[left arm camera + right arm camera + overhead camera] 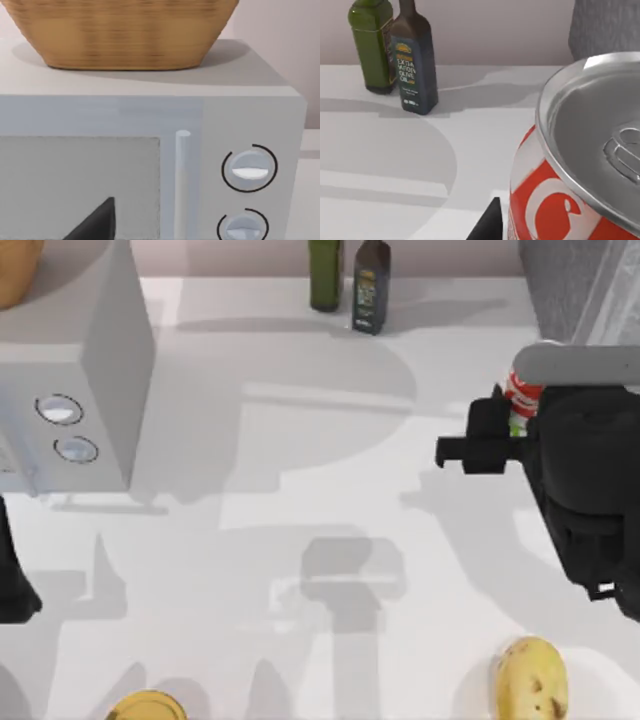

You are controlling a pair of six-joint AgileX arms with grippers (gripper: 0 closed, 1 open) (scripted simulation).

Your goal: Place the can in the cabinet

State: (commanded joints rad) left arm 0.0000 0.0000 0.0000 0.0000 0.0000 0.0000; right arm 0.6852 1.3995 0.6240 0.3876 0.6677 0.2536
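The can [519,400], red and white with a yellow-green band at its base, is held in my right gripper, above the right side of the table. A grey arm link covers its top. In the right wrist view the can [555,210] looms very close, with its silver lid [592,135] tilted toward the camera. A grey cabinet corner [575,285] rises at the back right, just behind the can. My left arm [15,585] rests at the table's left edge.
A white microwave [70,390] with two dials stands at the back left, with a wicker basket [125,30] on top. A green bottle [325,275] and a dark oil bottle [371,290] stand at the back. A potato [530,680] and a yellow object [147,707] lie near the front edge.
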